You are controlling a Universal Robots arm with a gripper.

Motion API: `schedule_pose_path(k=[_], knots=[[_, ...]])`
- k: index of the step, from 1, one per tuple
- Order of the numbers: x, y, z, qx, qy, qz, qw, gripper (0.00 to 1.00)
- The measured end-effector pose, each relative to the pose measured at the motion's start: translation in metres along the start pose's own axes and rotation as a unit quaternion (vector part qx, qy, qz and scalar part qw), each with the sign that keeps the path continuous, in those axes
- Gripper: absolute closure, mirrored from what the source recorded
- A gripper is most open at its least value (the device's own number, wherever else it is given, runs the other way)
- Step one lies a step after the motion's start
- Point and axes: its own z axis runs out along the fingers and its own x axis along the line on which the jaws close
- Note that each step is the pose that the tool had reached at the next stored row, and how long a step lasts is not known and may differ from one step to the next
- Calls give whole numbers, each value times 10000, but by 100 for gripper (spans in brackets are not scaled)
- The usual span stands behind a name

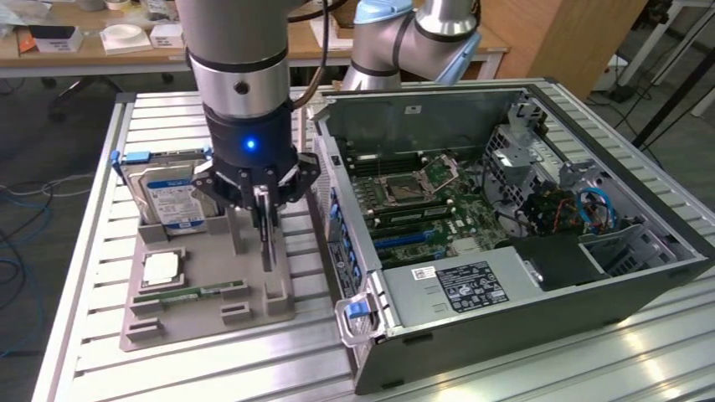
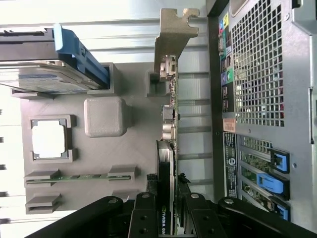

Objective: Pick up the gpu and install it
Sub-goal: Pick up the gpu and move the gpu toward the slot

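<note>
The gpu hangs on its edge above the grey holder tray, a thin dark card between the hard drive and the computer case. In the wrist view I look along the gpu edge-on, with its silver end bracket at the far end. My gripper points straight down over it. In the wrist view my gripper has a black finger pressed against each face of the card, so it is shut on the card. The card has left its slot in the tray.
On the tray sit a hard drive with blue rails, a square processor and a green memory stick. The open computer case lies to the exterior view's right, motherboard exposed. Its rear panel with blue slot latches is close beside the card.
</note>
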Motion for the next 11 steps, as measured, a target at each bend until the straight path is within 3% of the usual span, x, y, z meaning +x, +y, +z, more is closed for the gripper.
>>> schedule_pose_path(k=[5,11], knots=[[-4,6,-127,0,0,0,10000,74],[-9,6,-141,-1,1,-1,10000,74]])
